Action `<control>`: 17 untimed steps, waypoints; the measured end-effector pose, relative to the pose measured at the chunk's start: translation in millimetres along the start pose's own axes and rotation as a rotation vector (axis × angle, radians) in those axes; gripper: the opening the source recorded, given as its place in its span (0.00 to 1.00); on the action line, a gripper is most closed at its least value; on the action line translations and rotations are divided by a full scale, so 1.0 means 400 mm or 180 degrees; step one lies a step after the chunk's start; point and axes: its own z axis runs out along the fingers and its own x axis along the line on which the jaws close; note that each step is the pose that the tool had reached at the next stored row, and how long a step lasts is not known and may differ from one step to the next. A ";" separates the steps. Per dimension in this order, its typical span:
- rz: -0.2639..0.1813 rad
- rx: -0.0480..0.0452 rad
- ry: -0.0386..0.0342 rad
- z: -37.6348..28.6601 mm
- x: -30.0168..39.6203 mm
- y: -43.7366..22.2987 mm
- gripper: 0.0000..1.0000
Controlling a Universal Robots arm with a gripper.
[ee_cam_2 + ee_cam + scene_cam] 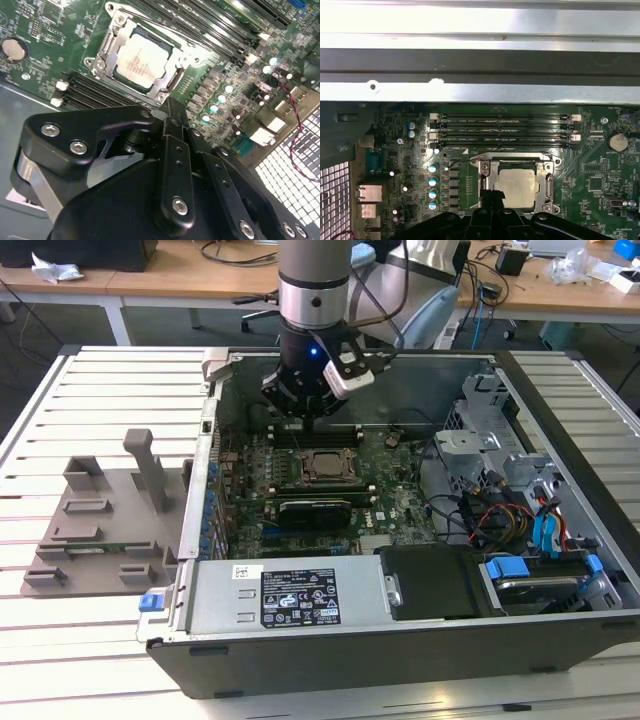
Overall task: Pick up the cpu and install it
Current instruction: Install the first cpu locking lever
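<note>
The cpu (141,60) sits seated in its metal socket frame (107,47) on the motherboard (390,490) inside the open computer case (560,570), beside the memory slots (502,132). The gripper (303,400) hangs above the board just beyond the socket, holding nothing; its fingers are together. A grey peg tray (100,530) rests on the table (60,410) beside the case.

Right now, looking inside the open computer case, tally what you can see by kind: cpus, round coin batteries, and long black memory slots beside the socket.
cpu: 1, seated in its socket
coin battery: 1
memory slots in the first wrist view: 4, in one bank
Total: 6
</note>
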 end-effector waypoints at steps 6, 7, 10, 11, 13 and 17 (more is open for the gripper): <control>0.0000 0.0000 0.0000 0.000 0.021 0.000 0.11; 0.0000 0.0000 0.0000 0.000 0.023 0.000 0.11; 0.0000 0.0000 0.0000 0.000 0.031 0.000 0.11; 0.0000 0.0000 0.0000 0.000 0.035 0.000 0.11; 0.0000 0.0000 0.0000 0.000 0.042 0.000 0.11; 0.0000 0.0000 0.0000 0.000 0.054 0.000 0.11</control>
